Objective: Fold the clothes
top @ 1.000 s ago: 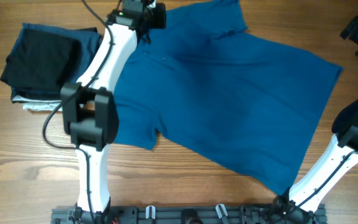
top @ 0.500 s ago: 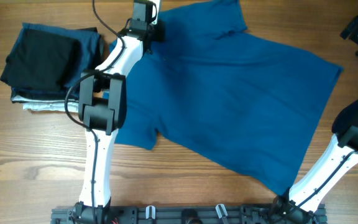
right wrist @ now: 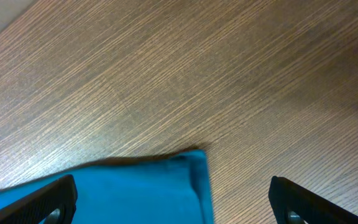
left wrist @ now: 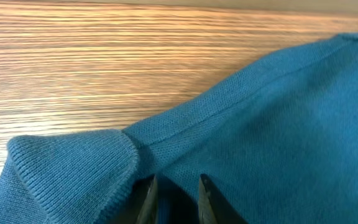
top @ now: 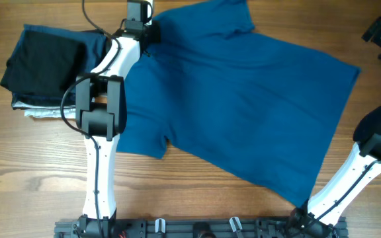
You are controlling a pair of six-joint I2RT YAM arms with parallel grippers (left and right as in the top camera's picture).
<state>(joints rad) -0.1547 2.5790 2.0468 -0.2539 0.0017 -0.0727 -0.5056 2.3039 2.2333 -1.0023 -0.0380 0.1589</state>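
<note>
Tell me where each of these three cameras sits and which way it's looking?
Overhead: above the table, looking straight down at the shirt, a folded pile, the left arm and right arm.
Left wrist: on the left hand, low, looking along the shirt's seam to bare wood; its two fingers show, close together.
Right wrist: on the right hand, looking down at a shirt corner on wood; its fingers show, wide apart.
Shared: all three see shirt and table.
</note>
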